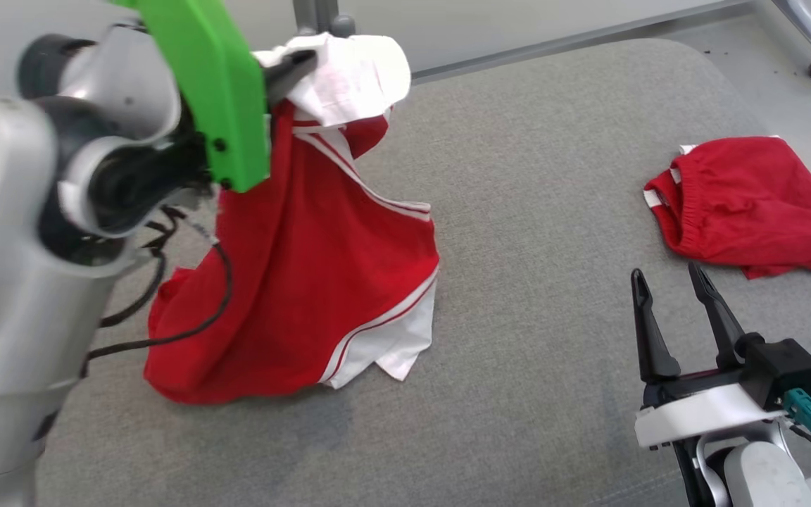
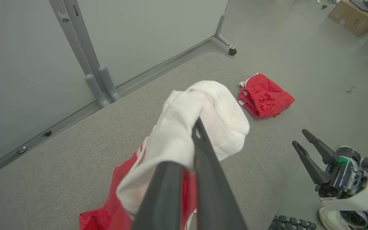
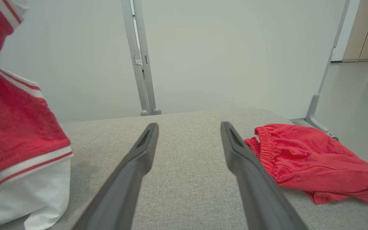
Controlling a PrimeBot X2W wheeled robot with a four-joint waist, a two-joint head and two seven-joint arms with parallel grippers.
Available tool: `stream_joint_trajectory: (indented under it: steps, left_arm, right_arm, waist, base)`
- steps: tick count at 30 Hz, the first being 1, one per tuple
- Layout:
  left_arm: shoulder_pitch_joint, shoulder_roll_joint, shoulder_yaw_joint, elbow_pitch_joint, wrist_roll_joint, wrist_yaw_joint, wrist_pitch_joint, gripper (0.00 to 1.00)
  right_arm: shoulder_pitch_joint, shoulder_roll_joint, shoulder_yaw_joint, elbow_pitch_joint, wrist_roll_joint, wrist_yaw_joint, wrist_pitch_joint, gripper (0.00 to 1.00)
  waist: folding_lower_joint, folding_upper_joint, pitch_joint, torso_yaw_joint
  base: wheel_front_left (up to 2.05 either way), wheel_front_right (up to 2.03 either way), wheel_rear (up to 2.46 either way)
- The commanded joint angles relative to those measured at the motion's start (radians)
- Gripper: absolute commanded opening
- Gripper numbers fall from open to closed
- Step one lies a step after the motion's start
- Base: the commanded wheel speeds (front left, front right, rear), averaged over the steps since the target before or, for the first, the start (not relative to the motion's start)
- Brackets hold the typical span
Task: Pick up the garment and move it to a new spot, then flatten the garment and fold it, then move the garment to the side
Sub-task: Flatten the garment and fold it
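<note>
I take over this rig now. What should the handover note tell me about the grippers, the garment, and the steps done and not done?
Left gripper: shut on the white top part of the red-and-white garment, holding it up; the lower hem rests on the grey padded surface.
Right gripper: open, empty, apart from both cloths.
A second red garment lies folded at the far right.
Done: pick-up.
Left: set it down at a new spot, flatten, fold, move aside.
</note>
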Motion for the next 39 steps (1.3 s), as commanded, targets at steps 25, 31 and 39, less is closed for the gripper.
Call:
stream_joint_trajectory:
  steps: [25, 31, 39]
  left_arm:
    - [-0.25, 0.03, -0.466, 0.541, 0.473, -0.27, -0.89, 0.0]
    - [-0.299, 0.029, -0.575, 0.685, 0.426, -0.27, -0.997, 0.48]
    - [-0.317, 0.013, -0.657, 0.742, 0.295, -0.27, -0.965, 1.0]
  right_arm:
    - [-0.042, -0.001, 0.093, 0.013, 0.105, 0.0, -0.003, 1.0]
    - [-0.053, -0.001, 0.103, 0.015, 0.123, 0.0, -0.003, 1.0]
    - [-0.06, -0.001, 0.091, 0.017, 0.125, 0.0, -0.003, 1.0]
  waist:
    - [0.0, 0.0116, 0.198, -0.334]
    - [0.0, 0.0116, 0.212, -0.341]
    - [0.0, 0.0116, 0.219, -0.308]
  base:
    - [0.0, 0.0, 0.0]
    - [0.0, 0.0, 0.0]
    - [0.0, 0.0, 0.0]
